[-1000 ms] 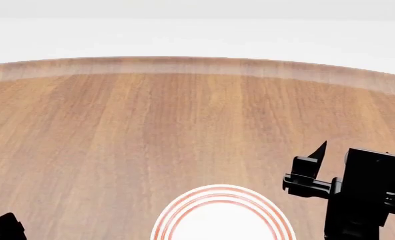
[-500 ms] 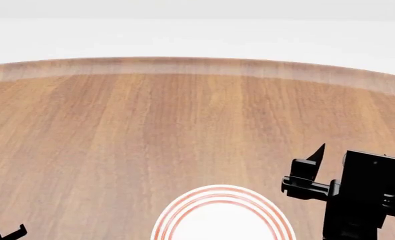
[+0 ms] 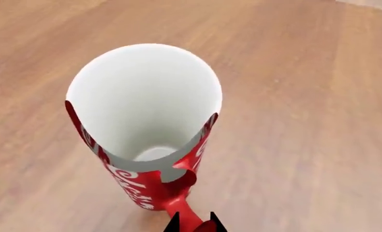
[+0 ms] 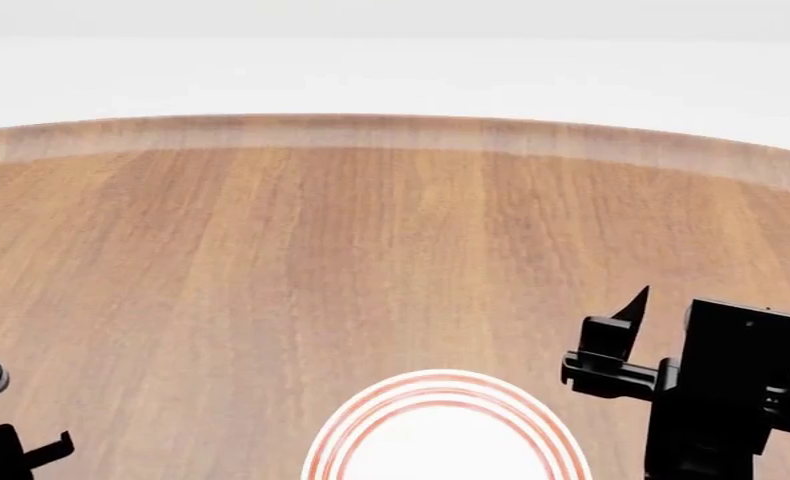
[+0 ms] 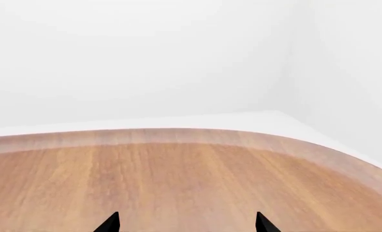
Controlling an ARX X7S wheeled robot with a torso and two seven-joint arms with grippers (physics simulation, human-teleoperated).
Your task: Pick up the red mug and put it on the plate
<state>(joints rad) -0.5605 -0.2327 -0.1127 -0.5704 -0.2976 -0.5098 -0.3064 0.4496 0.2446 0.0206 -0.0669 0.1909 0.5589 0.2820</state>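
Left gripper (image 3: 194, 226): fingertips closed on the handle of the red mug (image 3: 146, 130), which is seen upright with its white inside empty. Right gripper (image 5: 185, 223): tips spread wide, nothing between them, held beside the plate (image 4: 445, 430). Progress is judged as mug grasped, transfer and placing outstanding. Table (image 4: 368, 250): bare wood lies between mug and plate; far edge well off.

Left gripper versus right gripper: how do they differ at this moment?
The left gripper has its fingertips close together on the red mug handle; the right gripper has its tips wide apart with nothing between. The left barely shows at the head view's lower corner; the right is raised beside the plate. Both are black.
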